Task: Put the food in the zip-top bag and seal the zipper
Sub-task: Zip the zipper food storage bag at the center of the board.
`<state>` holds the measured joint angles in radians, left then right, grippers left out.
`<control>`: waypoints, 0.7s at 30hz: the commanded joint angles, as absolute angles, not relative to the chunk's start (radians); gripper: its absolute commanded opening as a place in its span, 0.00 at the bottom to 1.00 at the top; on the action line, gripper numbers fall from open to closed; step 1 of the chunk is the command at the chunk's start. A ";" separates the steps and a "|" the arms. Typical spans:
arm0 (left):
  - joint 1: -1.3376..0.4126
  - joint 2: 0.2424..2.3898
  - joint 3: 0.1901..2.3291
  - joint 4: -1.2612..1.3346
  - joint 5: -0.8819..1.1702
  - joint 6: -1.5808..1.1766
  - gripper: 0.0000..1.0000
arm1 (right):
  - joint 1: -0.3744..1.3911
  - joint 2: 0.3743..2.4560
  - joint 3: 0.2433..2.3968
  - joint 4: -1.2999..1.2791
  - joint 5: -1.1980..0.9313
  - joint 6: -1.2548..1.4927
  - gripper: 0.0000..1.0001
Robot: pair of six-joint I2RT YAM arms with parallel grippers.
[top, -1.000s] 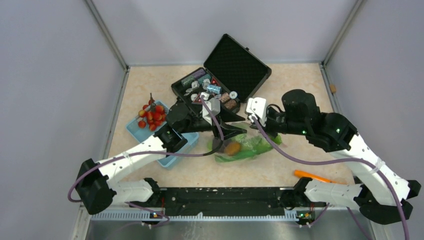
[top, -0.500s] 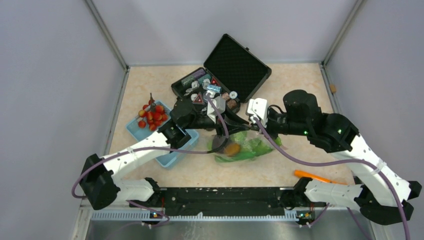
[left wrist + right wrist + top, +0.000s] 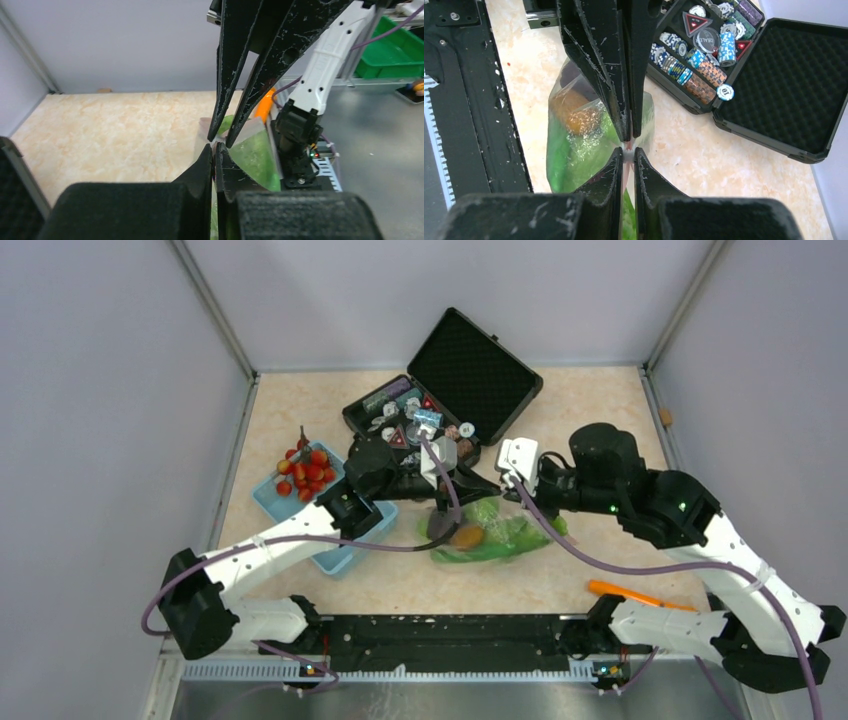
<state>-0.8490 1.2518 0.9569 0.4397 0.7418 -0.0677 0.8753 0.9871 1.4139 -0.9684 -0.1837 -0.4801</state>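
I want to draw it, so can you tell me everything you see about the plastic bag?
The bag is clear, crinkly plastic with a pale pink strip along its mouth. Inside are green food and an orange piece. It sits mid-table, just nearer the arms than the open black case. The left gripper and the right gripper, both shut, pinch its raised mouth edge close together. Whether the mouth is fully sealed cannot be told.

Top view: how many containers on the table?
3. Open black case at back centre; light blue basket on the left, holding cherry tomatoes; clear zip-top bag in the middle. A small one could be hidden from this view.
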 commanded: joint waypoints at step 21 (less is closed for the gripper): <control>-0.914 1.125 0.970 0.198 0.332 0.183 0.00 | 0.882 0.979 1.393 -0.976 -0.237 -0.433 0.00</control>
